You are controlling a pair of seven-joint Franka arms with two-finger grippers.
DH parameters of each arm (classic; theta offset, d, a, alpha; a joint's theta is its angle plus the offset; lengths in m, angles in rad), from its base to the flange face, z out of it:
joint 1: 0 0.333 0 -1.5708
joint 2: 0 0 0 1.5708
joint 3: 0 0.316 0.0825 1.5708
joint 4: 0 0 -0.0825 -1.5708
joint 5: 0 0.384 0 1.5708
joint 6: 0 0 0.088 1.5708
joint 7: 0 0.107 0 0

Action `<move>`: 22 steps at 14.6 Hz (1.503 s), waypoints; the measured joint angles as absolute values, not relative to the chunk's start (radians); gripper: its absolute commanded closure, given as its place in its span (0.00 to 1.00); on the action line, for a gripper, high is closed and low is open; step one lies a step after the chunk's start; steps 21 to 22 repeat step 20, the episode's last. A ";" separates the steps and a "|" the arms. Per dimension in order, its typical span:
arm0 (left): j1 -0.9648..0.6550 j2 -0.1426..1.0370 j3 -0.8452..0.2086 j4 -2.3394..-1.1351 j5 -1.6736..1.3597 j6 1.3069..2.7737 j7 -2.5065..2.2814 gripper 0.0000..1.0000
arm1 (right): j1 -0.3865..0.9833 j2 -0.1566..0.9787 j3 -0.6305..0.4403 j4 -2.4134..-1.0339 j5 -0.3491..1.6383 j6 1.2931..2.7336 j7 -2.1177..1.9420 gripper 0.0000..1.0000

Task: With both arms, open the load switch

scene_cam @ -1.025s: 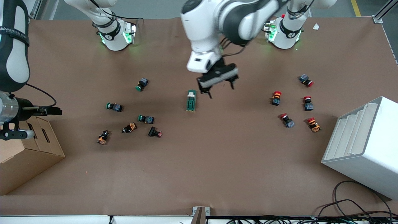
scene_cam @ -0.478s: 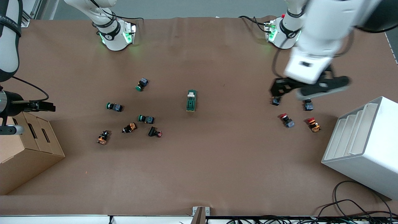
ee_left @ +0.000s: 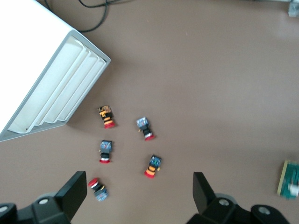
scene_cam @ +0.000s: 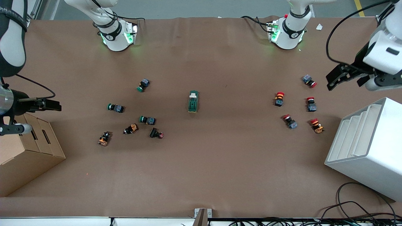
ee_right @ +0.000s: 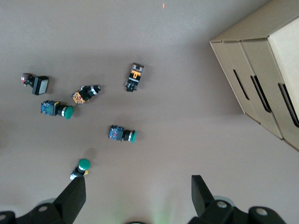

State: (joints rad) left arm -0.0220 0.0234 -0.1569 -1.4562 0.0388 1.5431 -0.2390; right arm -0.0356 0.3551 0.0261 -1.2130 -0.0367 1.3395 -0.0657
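Note:
The load switch [scene_cam: 193, 101], a dark green block with a cream toggle, lies flat in the middle of the table; it also shows at the edge of the left wrist view [ee_left: 290, 179]. My left gripper [scene_cam: 344, 82] hangs open and holds nothing. It is up over the left arm's end of the table, above the red-capped buttons, well away from the switch; its jaws [ee_left: 138, 196] stand wide apart. My right gripper [scene_cam: 53, 106] hovers open and holds nothing at the right arm's end, over the cardboard box's edge; nothing lies between its jaws [ee_right: 136, 196].
Green-capped push buttons [scene_cam: 115, 108] and orange-and-black parts [scene_cam: 131, 128] lie scattered toward the right arm's end. Red-capped push buttons [scene_cam: 290, 121] lie toward the left arm's end. A white slotted rack [scene_cam: 367, 147] stands beside them. A cardboard box [scene_cam: 25, 150] sits at the right arm's end.
My left arm swung from just above the load switch across the red buttons to the left arm's end of the table. The right gripper barely shifted. The switch stayed put.

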 measured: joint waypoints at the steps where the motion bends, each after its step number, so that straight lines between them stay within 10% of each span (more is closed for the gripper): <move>1: -0.021 0.004 -0.143 -1.473 0.026 1.530 -0.202 0.00 | -0.036 0.343 0.026 -1.213 -0.037 1.325 -0.066 0.00; 22: 0.028 -0.137 -0.122 -1.618 0.020 1.500 -0.127 0.00 | -0.017 0.068 -0.014 -1.401 -0.040 1.316 -0.032 0.00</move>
